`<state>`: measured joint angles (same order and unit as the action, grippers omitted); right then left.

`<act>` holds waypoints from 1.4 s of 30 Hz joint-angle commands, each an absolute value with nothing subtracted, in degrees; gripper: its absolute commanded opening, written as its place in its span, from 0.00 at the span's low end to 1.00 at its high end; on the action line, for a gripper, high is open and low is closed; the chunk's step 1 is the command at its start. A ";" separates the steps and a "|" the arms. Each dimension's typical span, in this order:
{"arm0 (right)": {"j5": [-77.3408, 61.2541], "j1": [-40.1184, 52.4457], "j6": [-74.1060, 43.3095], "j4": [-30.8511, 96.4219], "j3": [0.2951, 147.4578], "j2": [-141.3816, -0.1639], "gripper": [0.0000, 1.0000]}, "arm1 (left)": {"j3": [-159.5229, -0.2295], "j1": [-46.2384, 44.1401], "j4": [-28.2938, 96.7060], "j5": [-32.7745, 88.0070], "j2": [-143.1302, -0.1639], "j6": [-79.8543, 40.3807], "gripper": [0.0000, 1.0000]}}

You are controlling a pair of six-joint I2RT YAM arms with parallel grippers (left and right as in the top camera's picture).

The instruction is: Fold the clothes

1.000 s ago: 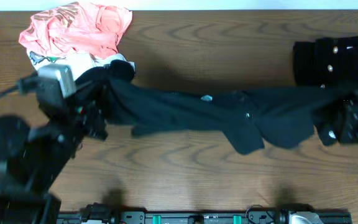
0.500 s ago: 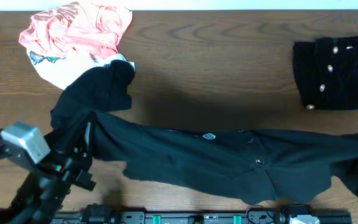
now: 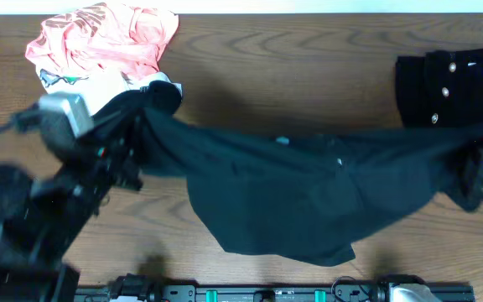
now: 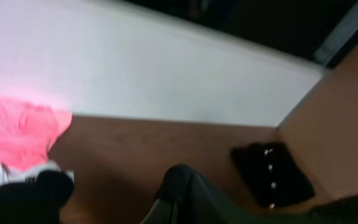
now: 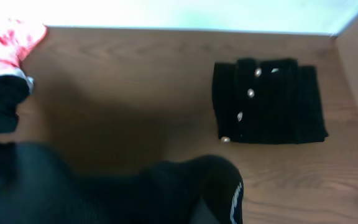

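Note:
A black T-shirt (image 3: 292, 197) with a small white logo (image 3: 282, 141) hangs stretched across the middle of the table between both arms. My left gripper (image 3: 132, 132) is shut on its left end, and the cloth bunches over the fingers in the left wrist view (image 4: 182, 186). My right gripper (image 3: 479, 168), blurred at the right edge, is shut on the other end, where a hem with white lettering (image 5: 219, 180) folds over the jaws. The shirt's body sags toward the front edge. The fingertips are hidden by cloth.
A coral-pink garment (image 3: 99, 38) lies at the back left over a white printed one (image 3: 70, 84), with another black garment (image 3: 159, 94) beside them. A folded black garment with pale buttons (image 3: 447, 80) lies at the back right. A white wall runs behind.
Half a second ago both grippers were low by the front edge; they have come back toward the middle, still gripping the shirt. Its body has billowed out wider toward the front.

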<state>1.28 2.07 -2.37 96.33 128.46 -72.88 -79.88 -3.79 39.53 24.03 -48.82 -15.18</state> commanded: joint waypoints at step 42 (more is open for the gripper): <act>-2.44 2.33 -1.65 55.11 128.38 -127.70 0.99 | -80.75 -3.33 -7.94 20.97 -106.94 -13.15 0.98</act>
